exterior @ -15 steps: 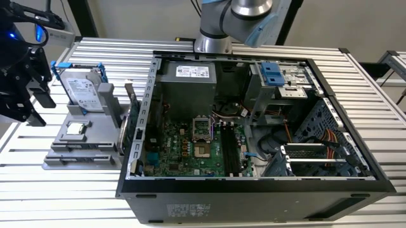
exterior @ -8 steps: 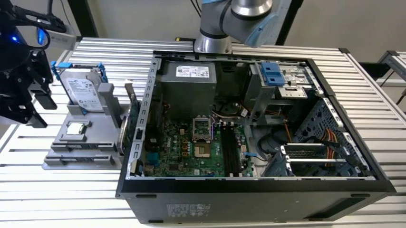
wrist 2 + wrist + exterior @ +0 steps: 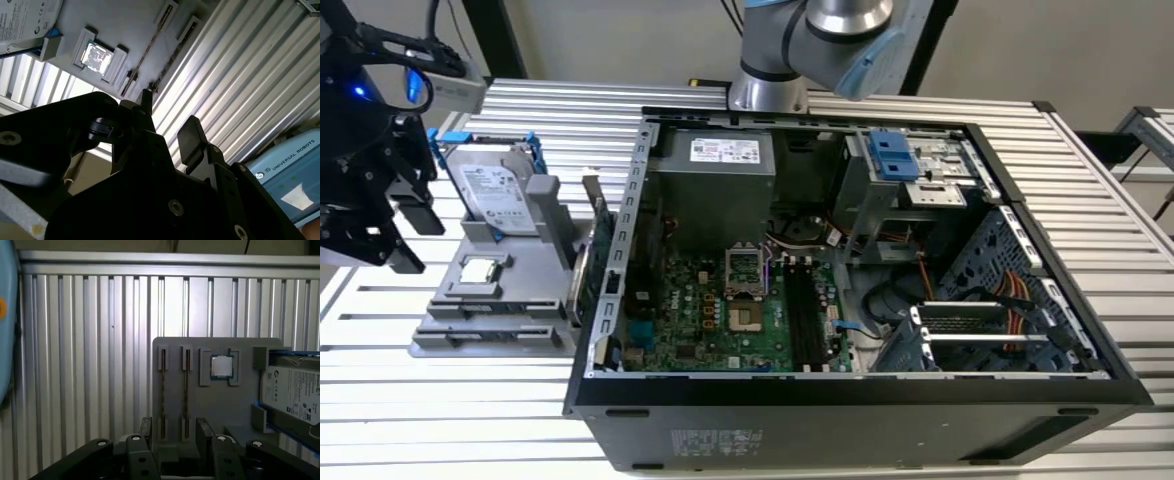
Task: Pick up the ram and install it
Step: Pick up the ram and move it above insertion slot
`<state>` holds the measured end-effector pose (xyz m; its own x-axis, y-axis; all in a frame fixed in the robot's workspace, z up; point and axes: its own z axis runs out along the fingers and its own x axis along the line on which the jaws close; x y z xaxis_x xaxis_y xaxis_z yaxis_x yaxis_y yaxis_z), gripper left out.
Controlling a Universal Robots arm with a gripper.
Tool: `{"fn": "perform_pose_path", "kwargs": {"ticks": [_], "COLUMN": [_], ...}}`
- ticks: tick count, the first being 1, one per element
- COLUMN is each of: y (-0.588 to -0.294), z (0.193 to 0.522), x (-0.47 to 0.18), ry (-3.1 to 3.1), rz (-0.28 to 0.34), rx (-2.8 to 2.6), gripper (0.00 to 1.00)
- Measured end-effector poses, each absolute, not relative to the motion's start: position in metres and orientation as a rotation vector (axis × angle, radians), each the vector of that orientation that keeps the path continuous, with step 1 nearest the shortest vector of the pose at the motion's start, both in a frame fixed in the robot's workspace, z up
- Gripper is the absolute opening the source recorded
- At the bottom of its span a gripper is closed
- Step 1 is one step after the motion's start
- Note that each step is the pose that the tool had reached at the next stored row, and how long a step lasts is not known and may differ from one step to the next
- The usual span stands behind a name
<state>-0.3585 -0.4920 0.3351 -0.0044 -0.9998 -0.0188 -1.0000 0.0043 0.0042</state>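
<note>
Nearest the wrist cameras, the gripper (image 3: pixel 175 426) is hung above the grey holder (image 3: pixel 240 405). Its fingers (image 3: pixel 205 432) are spread wide apart and nothing is held between them, apparently so that a stick can be taken by its upper edge. The slatted table (image 3: pixel 480 420) is spread beneath everything. The computer case (image 3: pixel 854 425) is laid on its side with the panel off, so that the motherboard (image 3: pixel 707 320) is presented face-up for insertion from above. The holder is set just beside the case, at the exterior view's left, with the hard drive (image 3: pixel 292 390) propped in it. The ram (image 3: pixel 186 385) is stood on edge in a slot of that holder. A second stick (image 3: pixel 163 385) is slotted just beside it, and both are untouched. The processor (image 3: pixel 221 366) is seated flat in a recess nearby.
</note>
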Motion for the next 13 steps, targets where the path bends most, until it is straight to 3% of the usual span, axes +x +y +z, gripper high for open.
{"fn": "perform_pose_path", "kwargs": {"ticks": [13], "y": [-0.492], "z": [0.322], "x": [-0.356], "ry": [2.219], "rz": [0.025], "rx": [-2.209], "gripper": [1.0]}}
